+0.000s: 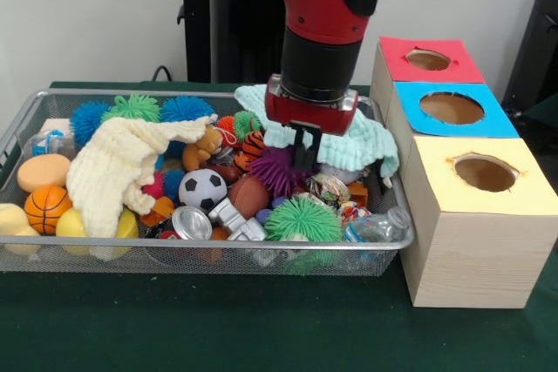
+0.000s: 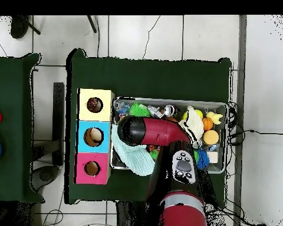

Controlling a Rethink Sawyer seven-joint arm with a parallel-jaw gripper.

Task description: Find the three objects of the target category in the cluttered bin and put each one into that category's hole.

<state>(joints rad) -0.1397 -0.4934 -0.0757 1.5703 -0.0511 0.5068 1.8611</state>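
Hanging low over the right half of the wire bin [image 1: 17, 128], the gripper [image 1: 304, 152] pointed straight down with its black fingers close together, tips sunk into the clutter between the purple spiky ball [image 1: 277, 172] and the mint-green cloth [image 1: 370, 141]. Whether those fingers had closed on anything could not be told; the tips were hidden among the toys. The target category was not named, so the task's things could only be guessed at: spiky balls, sports balls and cloths all lay in the bin in twos or more.

What mattered most for the coming move was direction. The three boxes stood just beside the bin's right end in the front view, with the yellow-topped box [image 1: 523, 193] nearest the camera, the blue-topped box [image 1: 410, 102] behind it and the red-topped box [image 1: 462, 63] farthest. Any pick from under the gripper would likely have to lift clear of the rim and travel sideways toward those holes, a short carry.
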